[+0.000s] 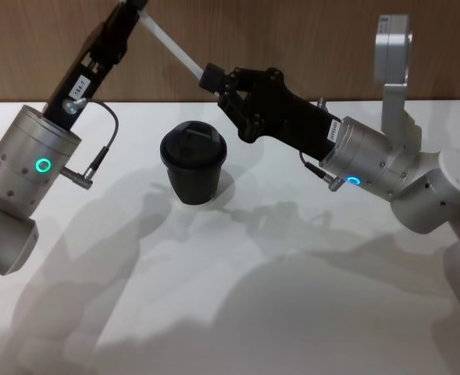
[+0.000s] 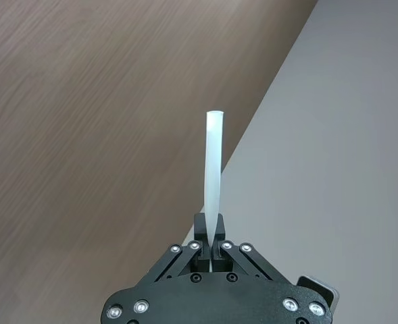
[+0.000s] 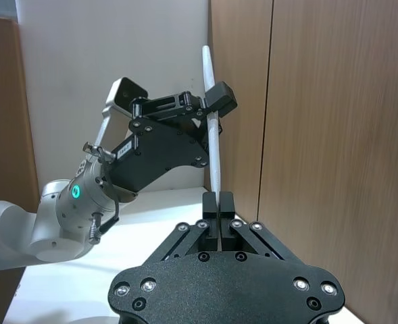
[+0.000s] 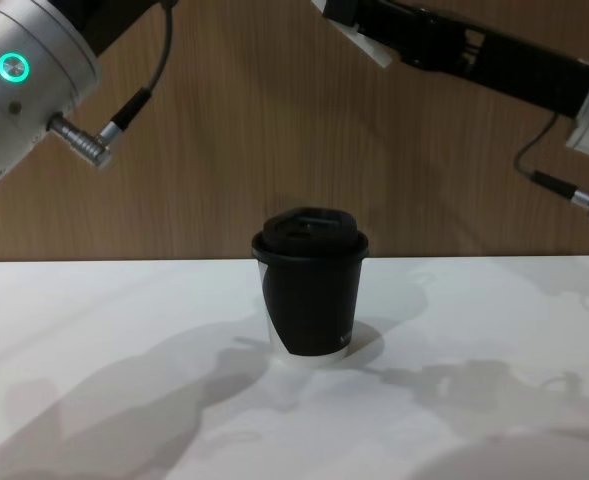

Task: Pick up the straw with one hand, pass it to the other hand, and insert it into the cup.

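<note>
Two black mechanical end effectors are clamped on one long, thin, white-translucent drinking straw (image 1: 171,45), which is held in the air across the upper middle of the head view. At the upper left of that view, the left end effector (image 1: 137,11) is raised to the top edge of the frame. It is carried on a silver arm with a green ring light (image 1: 42,165) and is marked with a small white label. In the left wrist view its fingers (image 2: 201,228) are drawn narrow, with the straw pinched between them. A free length of the straw projects beyond the tips against the brown wood-grain wall panel (image 1: 315,47). From that grip the straw is slanted down toward the right.

Below its lower end, at the centre of the head view, a black paper coffee cup (image 1: 193,164) with a black plastic sip lid is stood upright on the white tabletop (image 1: 292,297). The straw is held well apart from the cup, higher in the frame.

Just right of centre, the right end effector (image 1: 209,76) is closed on the straw's lower end, and its arm is extended in from the right edge. In the right wrist view its fingers (image 3: 227,204) are pressed together around the straw. The left end effector is seen farther off in that view, gripping the same straw higher along its length.
</note>
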Motion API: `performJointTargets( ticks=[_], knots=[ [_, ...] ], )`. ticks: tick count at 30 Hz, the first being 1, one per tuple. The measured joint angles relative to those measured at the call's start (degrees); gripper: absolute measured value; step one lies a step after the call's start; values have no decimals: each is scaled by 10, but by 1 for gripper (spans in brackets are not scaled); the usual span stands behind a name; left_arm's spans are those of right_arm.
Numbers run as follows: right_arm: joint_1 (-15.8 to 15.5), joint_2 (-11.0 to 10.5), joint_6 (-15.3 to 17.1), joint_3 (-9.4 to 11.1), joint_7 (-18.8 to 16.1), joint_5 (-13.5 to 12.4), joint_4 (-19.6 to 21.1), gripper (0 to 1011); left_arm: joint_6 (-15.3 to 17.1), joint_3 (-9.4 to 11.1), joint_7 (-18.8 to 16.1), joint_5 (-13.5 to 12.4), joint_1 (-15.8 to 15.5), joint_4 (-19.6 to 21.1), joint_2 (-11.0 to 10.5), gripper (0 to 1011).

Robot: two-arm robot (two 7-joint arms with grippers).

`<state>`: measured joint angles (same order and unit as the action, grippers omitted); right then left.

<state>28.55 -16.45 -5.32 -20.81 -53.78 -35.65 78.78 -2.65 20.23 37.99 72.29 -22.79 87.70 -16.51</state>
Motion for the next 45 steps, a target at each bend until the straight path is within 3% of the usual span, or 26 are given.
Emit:
performJointTargets(
  ticks=[5,16,24,34,41,45],
  knots=[
    [0,0,0,0,0,0,0,125,-4,2,0,2,1,3,-2,13],
    [0,0,0,0,0,0,0,469,-20,6,-8,-7,3,11,-9,12],
    [0,0,0,0,0,0,0,749,-46,9,-37,-50,8,27,-21,12],
    [0,0,0,0,0,0,0,999,-70,12,-84,-125,17,54,-44,13],
    [0,0,0,0,0,0,0,1001,-79,12,-117,-174,25,72,-59,13],
    [0,0,0,0,0,0,0,1001,-79,12,-125,-187,28,76,-63,13]
  ],
)
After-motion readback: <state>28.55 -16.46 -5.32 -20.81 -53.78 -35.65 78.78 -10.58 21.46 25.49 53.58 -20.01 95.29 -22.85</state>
